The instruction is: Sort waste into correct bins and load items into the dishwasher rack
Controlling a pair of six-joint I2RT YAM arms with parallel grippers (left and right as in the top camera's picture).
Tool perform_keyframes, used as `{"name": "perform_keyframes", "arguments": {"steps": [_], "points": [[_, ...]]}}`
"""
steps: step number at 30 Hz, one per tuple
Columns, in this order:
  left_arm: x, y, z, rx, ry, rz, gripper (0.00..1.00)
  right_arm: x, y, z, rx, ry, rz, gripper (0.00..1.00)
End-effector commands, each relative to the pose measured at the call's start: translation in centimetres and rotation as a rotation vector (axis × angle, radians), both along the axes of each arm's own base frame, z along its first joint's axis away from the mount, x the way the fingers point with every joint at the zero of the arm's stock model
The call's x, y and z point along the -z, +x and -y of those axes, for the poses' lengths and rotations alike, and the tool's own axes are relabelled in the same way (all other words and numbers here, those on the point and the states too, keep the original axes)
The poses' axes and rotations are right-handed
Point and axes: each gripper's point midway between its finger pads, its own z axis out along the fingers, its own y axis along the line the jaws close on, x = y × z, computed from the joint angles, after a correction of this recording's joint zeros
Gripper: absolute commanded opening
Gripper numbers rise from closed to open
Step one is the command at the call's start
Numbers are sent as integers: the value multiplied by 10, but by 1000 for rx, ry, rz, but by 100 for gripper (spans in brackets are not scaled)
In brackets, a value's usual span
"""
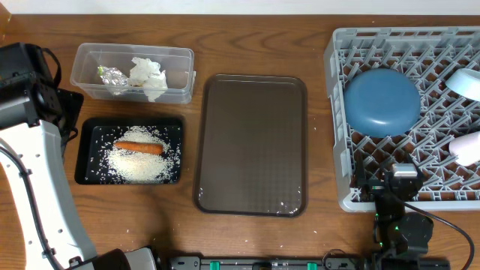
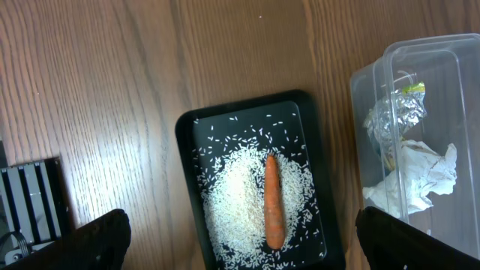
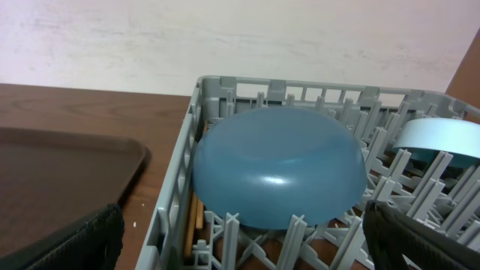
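The clear tub [image 1: 86, 64] holds the foil wrapper [image 1: 112, 75] and the white napkin [image 1: 148, 75]; both show in the left wrist view, wrapper [image 2: 394, 112] and napkin [image 2: 416, 176]. The black tray [image 1: 84, 150] holds rice [image 1: 142, 165] and the carrot [image 1: 139, 147]. My left gripper [image 2: 240, 240] is open and empty above this tray [image 2: 184, 150]. The grey rack [image 1: 336, 90] holds the upturned dark-blue bowl [image 1: 382, 101], the light-blue bowl [image 1: 466, 81] and the white cup [image 1: 469, 148]. Chopsticks [image 3: 196, 214] lie inside its left wall. My right gripper [image 1: 382, 184] is open and empty at the rack's front edge.
The brown serving tray [image 1: 251, 142] lies between the bins and the rack, with a few rice grains [image 1: 285, 204] near its front edge. My left arm [image 1: 30, 150] stands along the table's left side.
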Motion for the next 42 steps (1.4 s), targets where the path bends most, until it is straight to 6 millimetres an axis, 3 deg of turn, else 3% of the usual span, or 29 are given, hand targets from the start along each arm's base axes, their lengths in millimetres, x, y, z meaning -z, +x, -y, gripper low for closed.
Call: {"name": "perform_keyframes", "arguments": {"steps": [1,29,35,38,42], "points": [[3,-3,-2,-18,-2,-8,98,0,0,0,-1,16,5,99],[3,-3,-2,-18,-2,-8,98,0,0,0,-1,17,3,99],[3,-8,-4,77,37,-79,98,1,0,0,-1,17,1,99],[3,-2,5,137,37,-78,98,1,0,0,-1,17,1,99],[-1,41,31,419,131,-1,98,1,0,0,-1,17,1,99]]}}
